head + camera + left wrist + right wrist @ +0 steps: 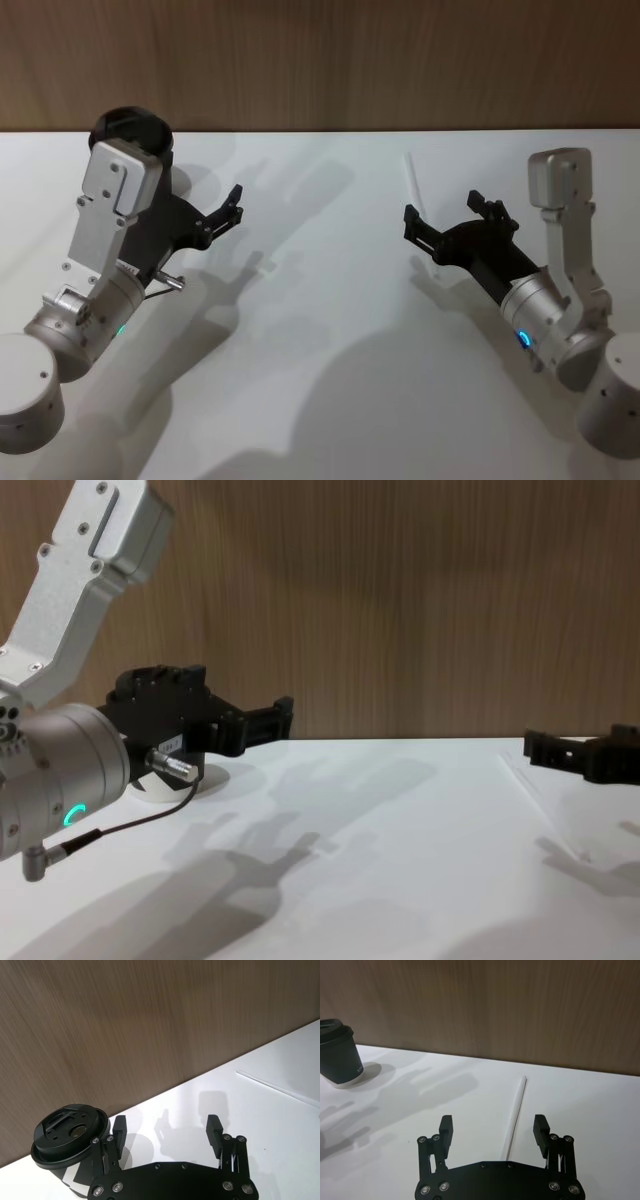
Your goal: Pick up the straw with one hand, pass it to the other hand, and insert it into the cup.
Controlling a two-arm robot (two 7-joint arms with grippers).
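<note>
Nearer right gripper (445, 215), jaws apart, has straw (410, 180) at its 12 o'clock, axis 12-to-6; left gripper (222, 215), also apart, by cup (125, 125).

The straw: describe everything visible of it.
The straw is a long, thin, straight tube, white and slightly translucent, plastic by its look. It lies flat on the white table, on the robot's right, its far end pointing toward the wooden wall. Its near end runs beneath the right gripper, between the open fingers; neither finger touches it. It is whole, unbent, and well apart from the cup.
</note>
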